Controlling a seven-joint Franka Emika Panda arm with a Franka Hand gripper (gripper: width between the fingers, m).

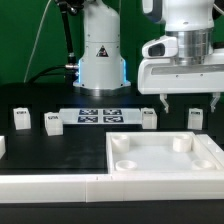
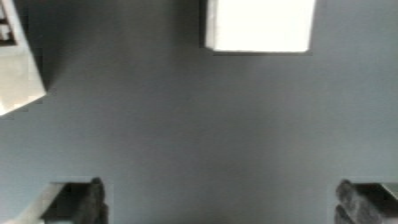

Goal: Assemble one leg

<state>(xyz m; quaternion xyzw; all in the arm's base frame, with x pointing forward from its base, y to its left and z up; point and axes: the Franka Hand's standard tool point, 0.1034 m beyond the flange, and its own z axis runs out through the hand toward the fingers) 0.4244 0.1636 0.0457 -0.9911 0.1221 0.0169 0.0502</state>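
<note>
Desk (image 1: 40,100) was matt black; it read dark grey in the wrist view. Leg (image 1: 51,122) and the three like it were white, each with a black-and-white square tag. Marker board (image 1: 98,115) was white, printed with black-and-white tags. Panel (image 1: 170,168) was plain white. Gripper (image 1: 190,105) had a white housing and light grey fingers (image 2: 75,200). Arm base (image 1: 100,55) was white with a blue glow at its foot. Cable (image 1: 38,45) was black.

- leg A (image 1: 20,121), leg B (image 1: 51,122): small white blocks, dark tag on the side, upright, close together near the desk's edge at the exterior view's left.
- leg C (image 1: 149,118), leg D (image 1: 196,117): alike, upright, apart, toward the opposite edge.
</note>
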